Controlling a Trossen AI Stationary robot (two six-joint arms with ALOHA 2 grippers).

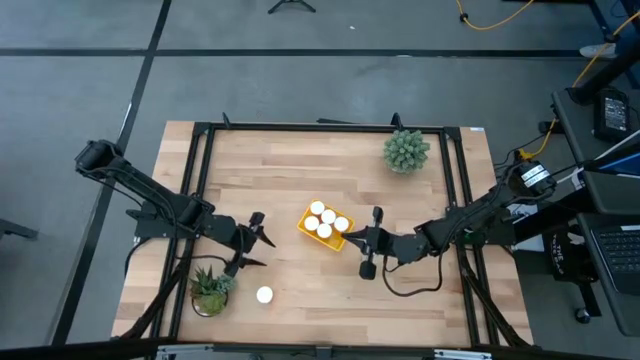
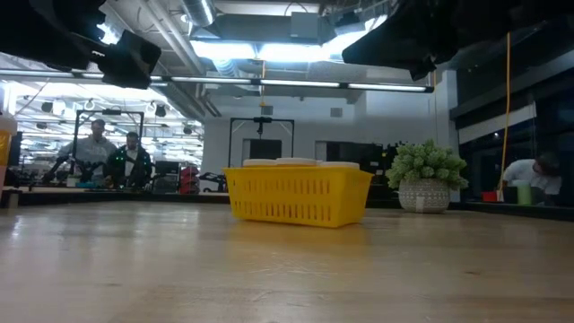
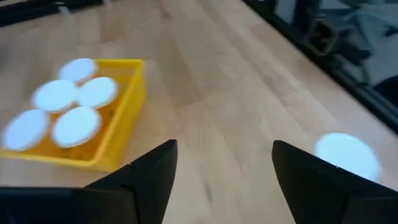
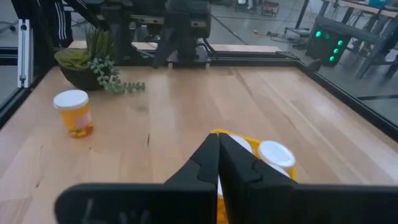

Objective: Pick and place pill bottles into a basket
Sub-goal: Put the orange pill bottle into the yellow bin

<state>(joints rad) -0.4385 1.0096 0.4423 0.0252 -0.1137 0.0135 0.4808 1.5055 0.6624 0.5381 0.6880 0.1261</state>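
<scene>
The yellow basket (image 1: 334, 243) rests on the table's middle and holds several white-capped pill bottles (image 1: 323, 222). One more orange bottle (image 1: 264, 295) stands upright on its base near the front edge; it also shows in the right wrist view (image 4: 73, 113). My left gripper (image 1: 260, 241) is open and empty, left of the basket, with the loose bottle's cap (image 3: 347, 155) just beyond one finger. My right gripper (image 1: 349, 238) is shut and empty, above the basket's right corner (image 4: 288, 174).
A potted plant (image 1: 211, 290) stands at the near left, close to the loose bottle. Another plant (image 1: 405, 150) stands at the far right. A black frame (image 1: 200, 180) runs along the table's sides. People show in the room beyond (image 2: 112, 157).
</scene>
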